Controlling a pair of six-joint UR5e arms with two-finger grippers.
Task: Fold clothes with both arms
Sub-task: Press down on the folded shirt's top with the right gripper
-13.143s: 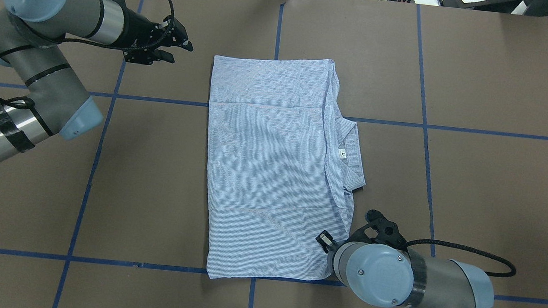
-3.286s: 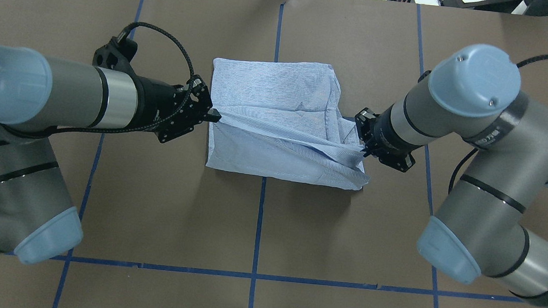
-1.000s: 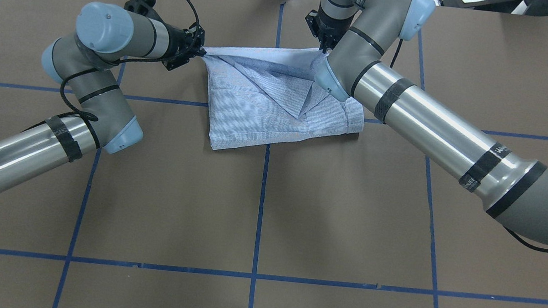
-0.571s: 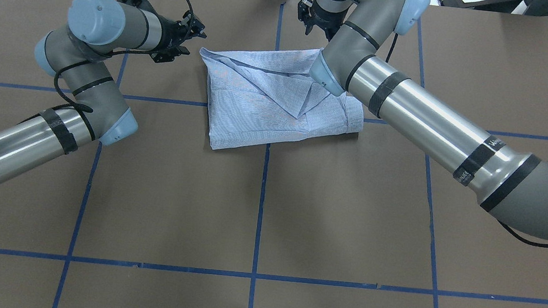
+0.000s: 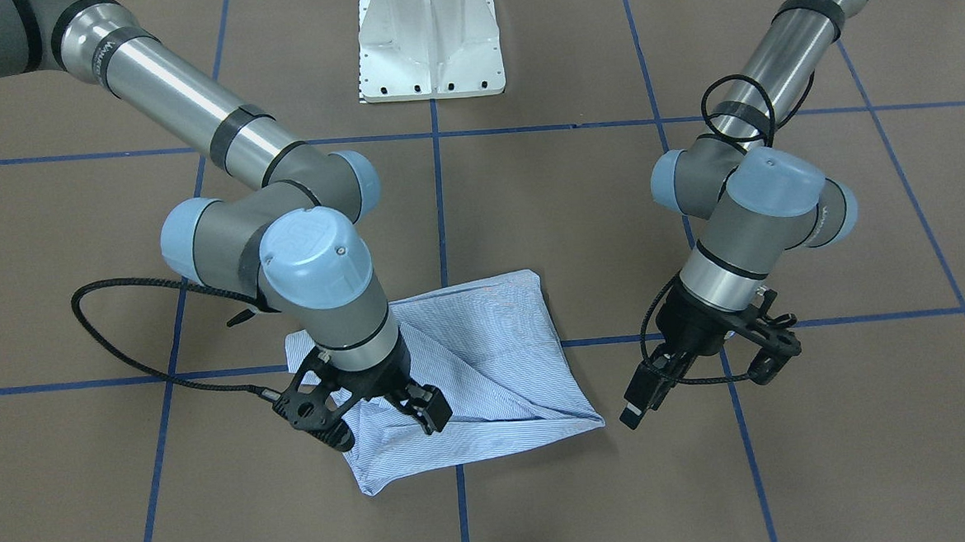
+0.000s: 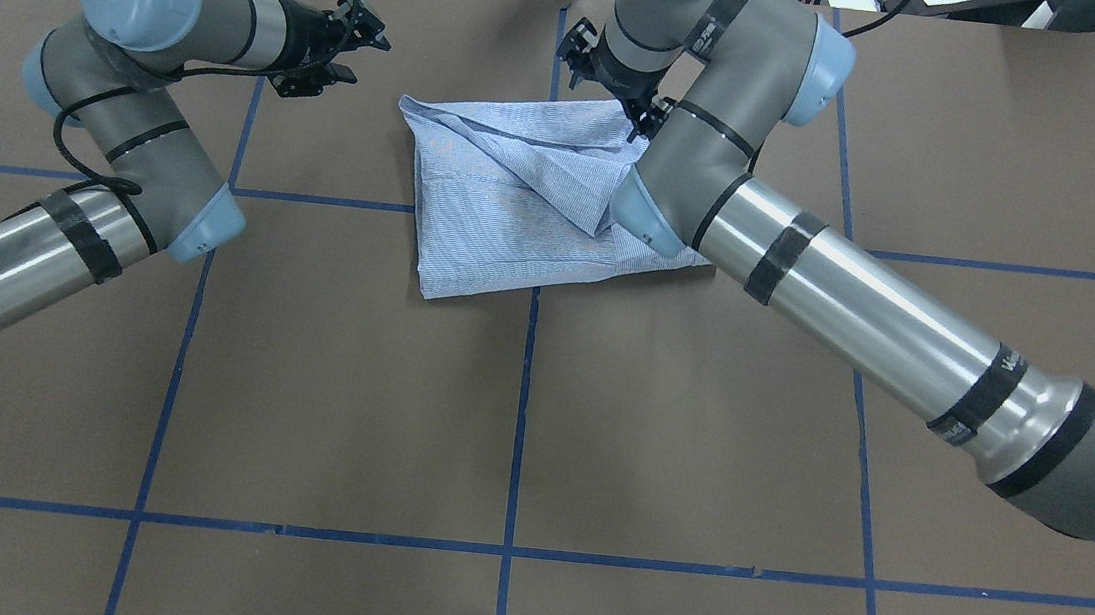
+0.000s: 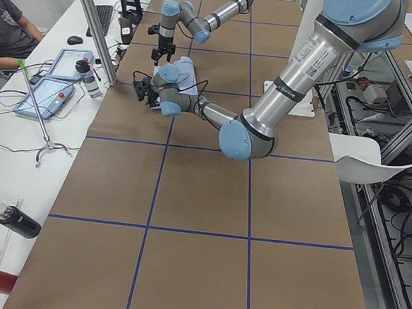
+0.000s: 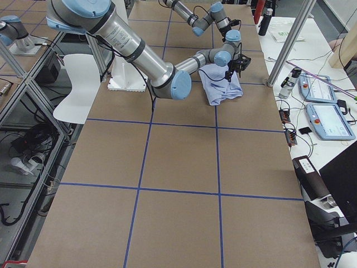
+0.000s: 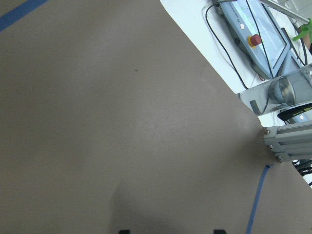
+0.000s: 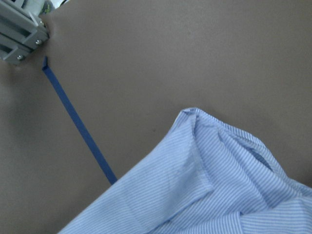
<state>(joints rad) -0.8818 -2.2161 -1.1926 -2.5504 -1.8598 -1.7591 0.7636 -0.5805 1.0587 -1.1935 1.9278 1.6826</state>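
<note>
Withdrawal looks like the step in hand: the striped shirt (image 6: 507,203) lies as a folded bundle on the brown table (image 6: 516,425), at the far middle from the robot, and neither gripper holds cloth. The left gripper (image 5: 703,383) hangs with its jaws partly open and empty, near the shirt's left corner but not touching it. The right gripper (image 5: 383,425) is spread, directly over the shirt's far edge on the robot's right.

To do this well, the right arm can probably swing away without rising first, since its fingertips (image 5: 434,414) are already well above the top layer. The left arm has free room to back off. The fold itself seems uneven: a diagonal flap crosses the top and the outline is skewed against the blue tape line (image 6: 522,416), so some squaring up may be needed.

From overhead, the right arm's wrist and elbow cover the shirt's right part and mostly hide that gripper's jaws. The front-facing view shows both sets of jaws plainly, and how close each is to the cloth. The right wrist camera alone shows the layered corner of the shirt up close. The left wrist camera shows only bare table and equipment beyond its edge.
</note>
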